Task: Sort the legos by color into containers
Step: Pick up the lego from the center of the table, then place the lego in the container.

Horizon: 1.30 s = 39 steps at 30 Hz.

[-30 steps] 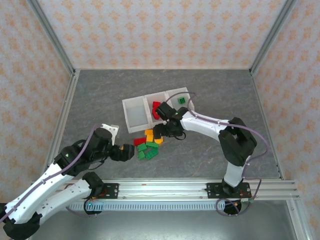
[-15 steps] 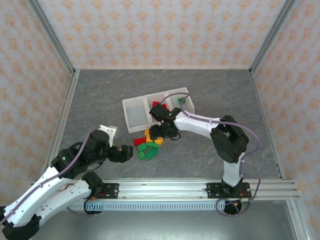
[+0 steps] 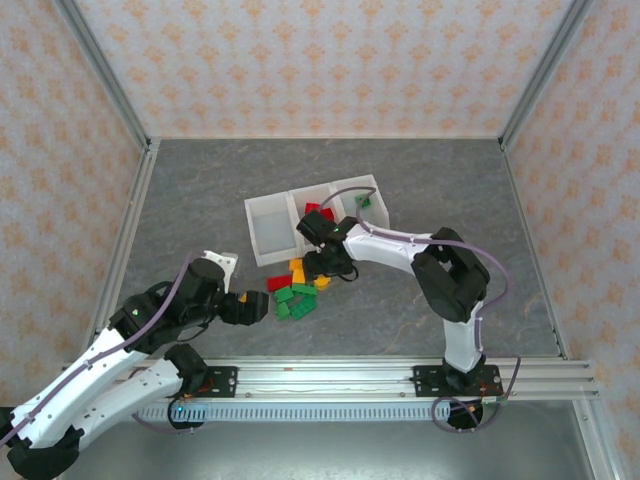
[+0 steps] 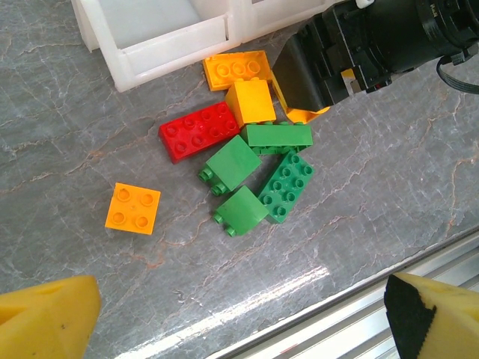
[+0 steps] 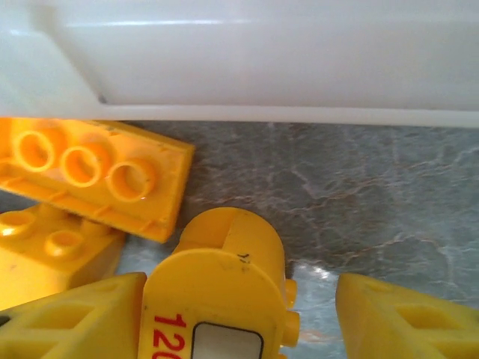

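left gripper: wide open, lower frame | right gripper: fingers apart astride yellow lego, bottom centre | container wall: top

left end effector open, right end effector parted

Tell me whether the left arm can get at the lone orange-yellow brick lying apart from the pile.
Probably yes. The left gripper hangs open just short of the lone orange-yellow brick, which lies flat on bare table, clear of the pile, with nothing between them.
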Available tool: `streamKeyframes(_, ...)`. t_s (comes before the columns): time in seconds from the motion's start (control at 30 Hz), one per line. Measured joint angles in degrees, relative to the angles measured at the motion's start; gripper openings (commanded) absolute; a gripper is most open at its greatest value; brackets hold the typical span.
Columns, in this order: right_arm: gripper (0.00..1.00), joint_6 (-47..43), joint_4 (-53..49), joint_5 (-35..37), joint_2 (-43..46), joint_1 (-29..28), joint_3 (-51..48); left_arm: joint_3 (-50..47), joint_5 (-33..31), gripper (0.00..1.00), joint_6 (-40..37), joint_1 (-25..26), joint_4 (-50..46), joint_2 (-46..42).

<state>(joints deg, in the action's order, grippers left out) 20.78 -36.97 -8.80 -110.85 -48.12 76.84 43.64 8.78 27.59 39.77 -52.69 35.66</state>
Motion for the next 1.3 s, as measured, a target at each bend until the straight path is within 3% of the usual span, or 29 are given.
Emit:
streamKeyframes(0.4, 0.34, -1.1, -1.4, 3.4, 0.0, 0.0, 0.2, 0.0, 0.0, 0.99, 0.0, 0.0, 0.0, 0.1)
streamKeyframes(0.57, 0.27, -1.1, -2.7, 3.5, 0.1, 0.0, 0.6, 0.0, 0.0, 0.99, 0.0, 0.0, 0.0, 0.1)
streamKeyframes(0.8, 0.27, -0.3, -7.0, 6.1, 6.9, -0.3, 5.2, 0.0, 0.0, 0.99, 0.0, 0.0, 0.0, 0.1)
streamKeyframes(1.0, 0.28, -1.1, -5.5, 7.4, 13.0, -0.3, 16.3, 0.0, 0.0, 0.99, 0.0, 0.0, 0.2, 0.0)
streamKeyframes(1.1, 0.28, -2.7, -4.5, 7.0, 8.7, -0.4, 24.6, 0.0, -0.2, 0.99, 0.0, 0.0, 0.2, 0.0)
streamKeyframes(1.3, 0.29, -6.0, -4.7, 3.8, -10.8, -0.2, 44.5, 0.0, -0.3, 0.99, 0.0, 0.0, 0.2, -0.8)
